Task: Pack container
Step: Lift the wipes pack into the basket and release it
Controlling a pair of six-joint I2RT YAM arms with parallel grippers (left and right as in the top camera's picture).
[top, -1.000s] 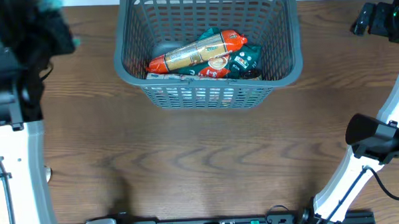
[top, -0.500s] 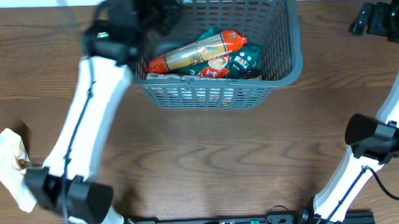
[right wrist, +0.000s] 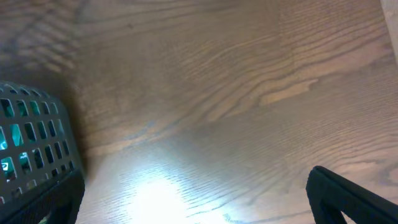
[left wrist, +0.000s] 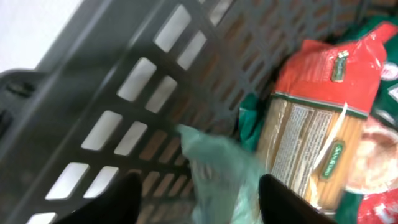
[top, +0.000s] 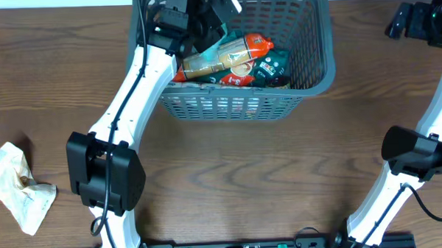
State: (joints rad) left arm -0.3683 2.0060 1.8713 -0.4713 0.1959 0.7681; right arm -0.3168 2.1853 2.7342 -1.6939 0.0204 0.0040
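One container is in play: the large dark grey plastic basket (top: 231,105) with slotted lattice sides. It stands upright at the far middle of the brown wooden table (top: 230,182).

Contents: a long red-and-orange spaghetti packet (top: 222,58) lies across the base, with a dark green foil packet (top: 270,67) beside it.

The left tool (left wrist: 202,202) is inside the basket at its left wall. Its fingers stand part-way apart with a soft pale green film bag (left wrist: 214,162) between them. Whether they pinch the bag cannot be told. The right tool (top: 415,20) is well apart at the far right, spread wide and holding nothing.

Handling judgement:
- The basket looks light and fairly stiff, though its lattice walls may flex under a squeeze.
- Its smooth base would probably slide on the table if pushed.
- The rolled top rim is the best hold. A slot also admits a finger.
- The load sits low, so tipping is unlikely.
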